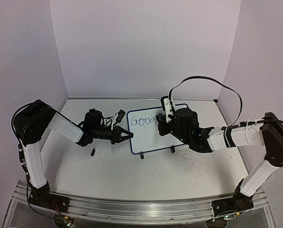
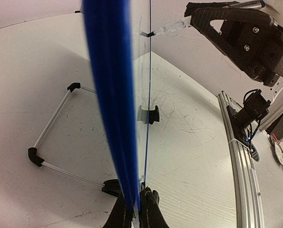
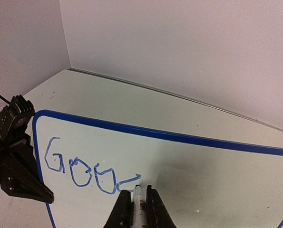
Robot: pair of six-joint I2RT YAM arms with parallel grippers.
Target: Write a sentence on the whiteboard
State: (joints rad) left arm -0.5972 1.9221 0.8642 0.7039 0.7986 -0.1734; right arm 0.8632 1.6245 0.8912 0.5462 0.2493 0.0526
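Observation:
The whiteboard [image 1: 148,137], white with a dark blue frame, stands tilted at mid-table on two black feet. My left gripper [image 1: 127,137] is shut on its left edge; the left wrist view shows the blue frame [image 2: 110,95] edge-on between the fingertips [image 2: 151,209]. My right gripper [image 3: 135,194] is shut on a marker [image 3: 140,204] whose tip touches the board. The sentence [image 3: 79,168] reads "Goo" plus a part-drawn letter in blue strokes, also visible as the lettering [image 1: 142,120] from above.
A small black marker cap [image 1: 92,152] lies on the table left of the board. A thin white rod frame with black corners [image 2: 51,128] lies behind the board. Walls close in the table at back and sides. The aluminium rail [image 1: 141,209] runs along the near edge.

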